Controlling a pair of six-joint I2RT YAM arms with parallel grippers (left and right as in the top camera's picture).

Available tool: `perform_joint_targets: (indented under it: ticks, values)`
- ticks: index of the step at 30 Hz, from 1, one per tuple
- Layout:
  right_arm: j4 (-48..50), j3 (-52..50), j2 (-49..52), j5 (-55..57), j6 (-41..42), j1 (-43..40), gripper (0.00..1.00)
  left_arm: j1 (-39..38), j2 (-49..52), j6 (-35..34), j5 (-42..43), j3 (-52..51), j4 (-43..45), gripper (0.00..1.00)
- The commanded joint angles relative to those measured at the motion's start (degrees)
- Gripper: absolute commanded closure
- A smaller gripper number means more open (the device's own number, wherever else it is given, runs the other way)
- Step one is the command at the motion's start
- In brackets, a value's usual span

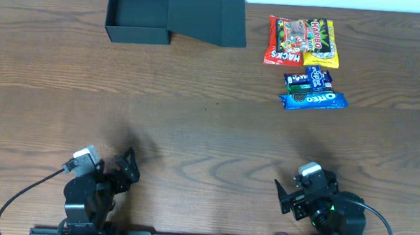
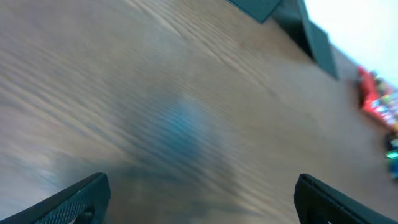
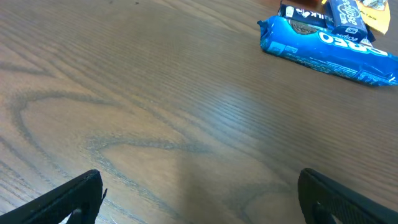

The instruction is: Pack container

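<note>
Container (image 1: 136, 14) sat at the table's (image 1: 209, 132) far edge, left of centre, with its flap lid (image 1: 208, 18) lying out to its right. Further right, the Macks packet (image 1: 284, 41) and Haribo packet (image 1: 320, 43) lay side by side, a small pack (image 1: 309, 79) just before them and the Oreo pack (image 1: 313, 100) in front of that. My left gripper (image 1: 129, 167) and right gripper (image 1: 283, 197) sat at the near edge, well apart from everything.

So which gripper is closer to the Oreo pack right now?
Right. The right gripper sits at the near table edge, almost in line with the Oreo pack; the left gripper sits at that same edge, well off to the left.
</note>
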Motion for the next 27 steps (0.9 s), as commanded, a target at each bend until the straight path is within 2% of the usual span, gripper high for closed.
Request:
perform_joint_targets:
  ticks: [1, 3, 5, 6, 9, 12, 15, 17, 27]
  values:
    - [-0.04, -0.31, -0.31, -0.42, 0.74, 0.61, 0.01, 0.11, -0.28, -9.29, 5.09, -0.35, 1.16, 0.05]
    - [-0.04, -0.31, -0.31, -0.42, 0.74, 0.61, 0.01, 0.11, -0.28, -6.45, 7.04, -0.37, 3.26, 0.05]
    - [-0.04, -0.31, -0.33, -0.42, 0.74, 0.61, 0.01, 0.11, -0.26, 1.01, 10.80, -0.35, 7.56, 0.05]
    - [-0.04, -0.31, -0.31, -0.42, 0.74, 0.61, 0.01, 0.11, -0.22, 2.23, 11.85, -0.35, 9.79, 0.04]
    - [-0.04, -0.31, -0.31, -0.42, 0.74, 0.61, 0.01, 0.11, 1.57, 0.48, 11.93, -0.17, 17.09, 0.04]
    - [-0.04, -0.31, -0.31, -0.42, 0.74, 0.61, 0.01, 0.11, 7.98, -0.17, 12.94, 2.67, 22.99, 0.04]
    - [-0.04, -0.31, -0.33, -0.42, 0.72, 0.61, 0.01, 0.11, 17.97, 5.88, 12.85, 8.72, 23.63, 0.04]
    - [-0.04, -0.31, -0.31, -0.42, 0.72, 0.61, 0.01, 0.11, 28.02, 10.82, 12.92, 15.21, 23.54, 0.04]
    - [-0.04, -0.31, -0.33, -0.42, 0.74, 0.61, 0.01, -0.26, 67.19, 24.11, 12.63, 45.72, 22.53, 0.04]
